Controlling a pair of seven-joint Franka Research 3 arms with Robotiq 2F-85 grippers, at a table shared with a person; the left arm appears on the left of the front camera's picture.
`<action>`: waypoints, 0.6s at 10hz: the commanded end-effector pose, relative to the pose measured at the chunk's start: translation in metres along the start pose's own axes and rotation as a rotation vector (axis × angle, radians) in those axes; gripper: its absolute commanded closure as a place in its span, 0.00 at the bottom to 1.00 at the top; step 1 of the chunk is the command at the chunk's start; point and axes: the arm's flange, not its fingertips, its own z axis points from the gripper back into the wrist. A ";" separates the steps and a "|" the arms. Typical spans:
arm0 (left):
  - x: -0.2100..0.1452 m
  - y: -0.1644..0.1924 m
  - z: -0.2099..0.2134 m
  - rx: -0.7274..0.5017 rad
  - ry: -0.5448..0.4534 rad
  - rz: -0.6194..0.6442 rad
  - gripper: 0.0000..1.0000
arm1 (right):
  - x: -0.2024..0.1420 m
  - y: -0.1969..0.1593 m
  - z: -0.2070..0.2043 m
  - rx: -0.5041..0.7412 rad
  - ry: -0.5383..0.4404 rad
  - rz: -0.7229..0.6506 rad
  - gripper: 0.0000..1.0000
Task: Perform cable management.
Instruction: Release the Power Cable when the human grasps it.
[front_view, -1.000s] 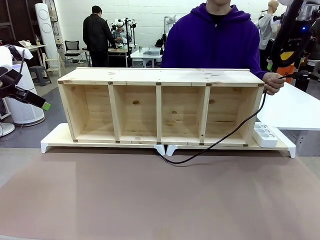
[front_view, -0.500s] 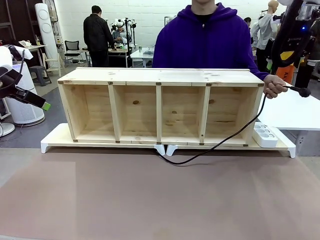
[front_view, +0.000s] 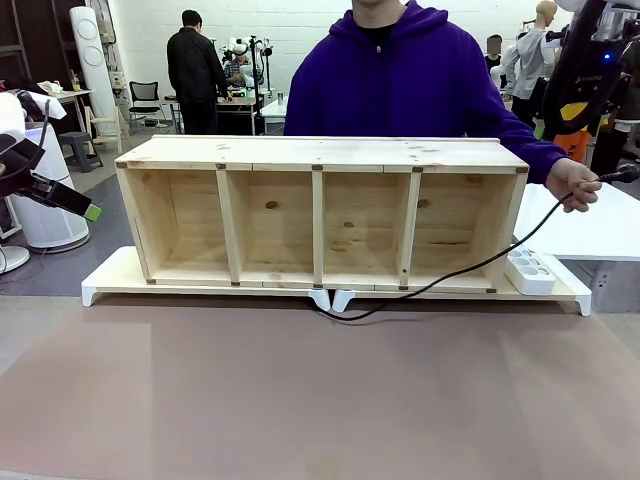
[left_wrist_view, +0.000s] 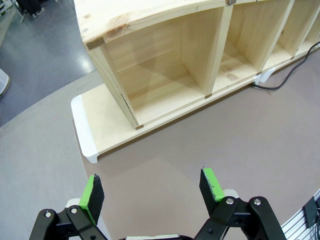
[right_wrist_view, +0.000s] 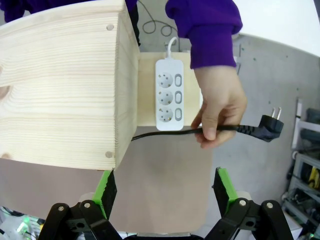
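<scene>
Right gripper (right_wrist_view: 165, 192) hangs jaws apart above the person's hand (right_wrist_view: 220, 112), which offers the cable (right_wrist_view: 170, 133) (plug free) for taking.

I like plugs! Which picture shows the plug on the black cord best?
The right wrist view: the plug shows clearly with its prongs, beyond the person's hand. The front view shows it small and partly cut off; the left wrist view shows cord.
</scene>
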 end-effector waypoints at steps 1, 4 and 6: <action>-0.001 0.000 -0.001 -0.002 -0.007 0.008 0.00 | -0.001 0.000 -0.001 0.000 0.009 -0.003 0.00; -0.001 0.000 -0.001 -0.002 -0.007 0.008 0.00 | -0.001 0.000 -0.001 0.000 0.009 -0.003 0.00; -0.001 0.000 -0.001 -0.002 -0.007 0.008 0.00 | -0.001 0.000 -0.001 0.000 0.009 -0.003 0.00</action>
